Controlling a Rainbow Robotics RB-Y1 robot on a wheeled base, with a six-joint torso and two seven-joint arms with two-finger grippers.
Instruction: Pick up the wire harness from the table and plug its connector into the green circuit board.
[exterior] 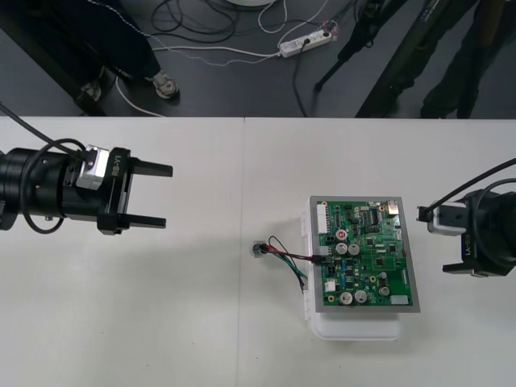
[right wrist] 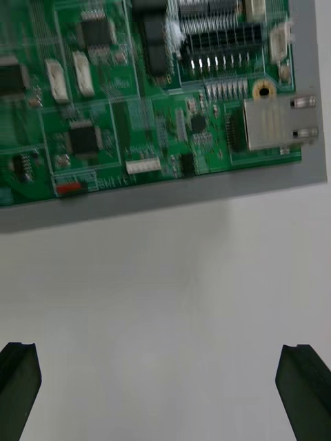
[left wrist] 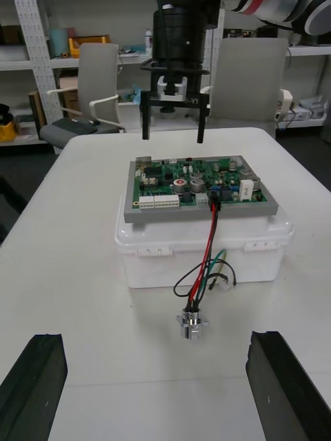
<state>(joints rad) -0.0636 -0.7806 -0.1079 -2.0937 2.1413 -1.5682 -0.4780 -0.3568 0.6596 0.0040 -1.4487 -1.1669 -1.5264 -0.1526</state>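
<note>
At the left side of the table (exterior: 161, 322), the left gripper (exterior: 167, 196) is positioned with its two black fingers spread wide and nothing between them. Ahead of its fingertips and well apart from them lies the wire harness (exterior: 286, 256). The round metal socket (left wrist: 193, 324) rests on the table nearest this gripper. The red and black wires (left wrist: 207, 255) rise from the socket to the black plug (left wrist: 213, 200), which is seated at the near edge of the green circuit board (exterior: 379, 258). The board sits on its white base (exterior: 355, 329). Beyond the board, the right gripper (exterior: 435, 242) faces it with its fingers apart and holding nothing, and bare table separates them from the board edge.
</note>
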